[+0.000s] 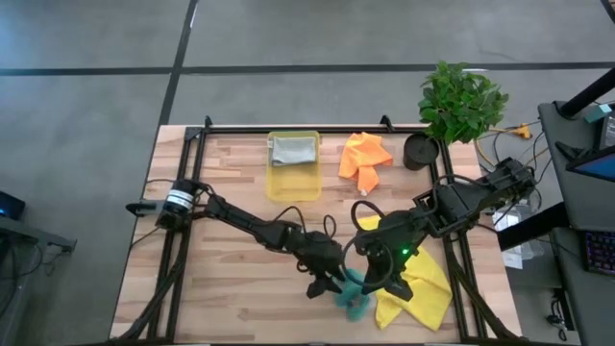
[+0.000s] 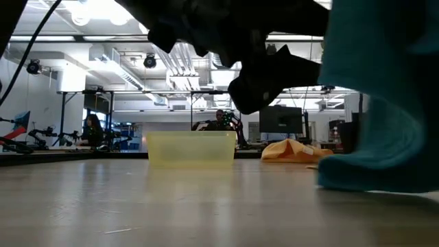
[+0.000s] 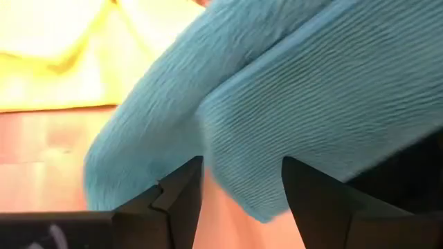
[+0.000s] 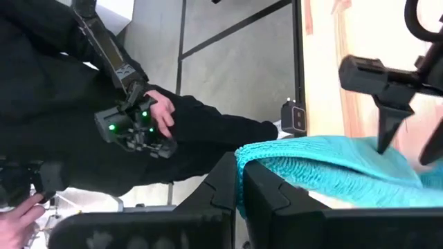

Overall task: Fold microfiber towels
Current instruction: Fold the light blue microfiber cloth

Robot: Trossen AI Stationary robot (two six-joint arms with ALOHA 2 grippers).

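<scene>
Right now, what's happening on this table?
Both arms are working the teal towel near the table's front edge. The right hand is shut on the towel's edge and holds it lifted; the left hand is open, with the cloth hanging just ahead of its fingers. The yellow towel lies beside them, the orange towel farther back, and the grey towel sits in the yellow tray.

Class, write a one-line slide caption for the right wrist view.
Right gripper shut on the teal towel's edge, lifted off the wooden table, with the left gripper open just beyond.
</scene>
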